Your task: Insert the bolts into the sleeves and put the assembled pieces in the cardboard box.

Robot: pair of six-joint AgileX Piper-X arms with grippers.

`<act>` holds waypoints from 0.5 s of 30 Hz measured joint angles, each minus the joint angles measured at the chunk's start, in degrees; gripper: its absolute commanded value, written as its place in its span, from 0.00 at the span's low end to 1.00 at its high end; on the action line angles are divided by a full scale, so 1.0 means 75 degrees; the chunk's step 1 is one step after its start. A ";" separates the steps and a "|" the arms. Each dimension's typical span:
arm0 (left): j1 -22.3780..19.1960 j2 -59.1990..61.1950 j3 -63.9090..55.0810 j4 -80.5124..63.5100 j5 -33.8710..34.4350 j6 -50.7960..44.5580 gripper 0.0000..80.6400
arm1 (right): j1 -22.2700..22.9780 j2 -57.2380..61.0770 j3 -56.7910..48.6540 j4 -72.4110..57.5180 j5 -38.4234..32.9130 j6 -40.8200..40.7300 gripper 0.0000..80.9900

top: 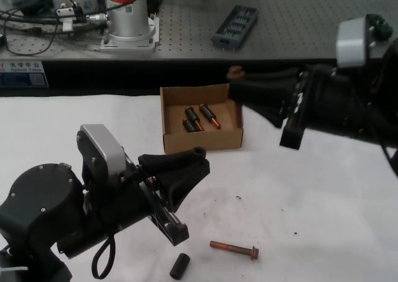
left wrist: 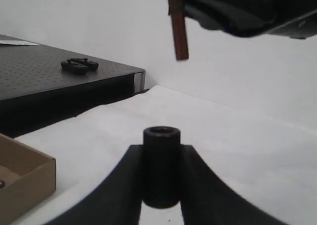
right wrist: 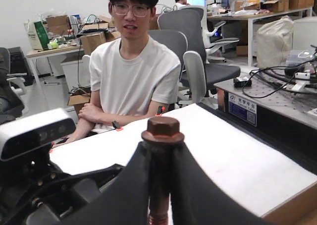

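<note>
My left gripper is shut on a black sleeve, held upright with its open end up; in the high view this gripper hovers just in front of the cardboard box. My right gripper is shut on a copper bolt, hex head toward the camera. From the left wrist view, the bolt's shank hangs above the sleeve, apart from it. In the box lie three assembled pieces. A loose bolt and a loose sleeve lie on the white cloth in front.
A black perforated bench runs behind the white cloth, with a metal column, cables and a black tray on it. A person sits across the table in the right wrist view, touching nothing.
</note>
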 measured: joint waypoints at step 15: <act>0.0000 0.0000 -0.0021 -0.0079 0.0263 -0.0258 0.01 | 0.0231 0.0430 0.0000 -0.1074 -0.0499 0.0367 0.07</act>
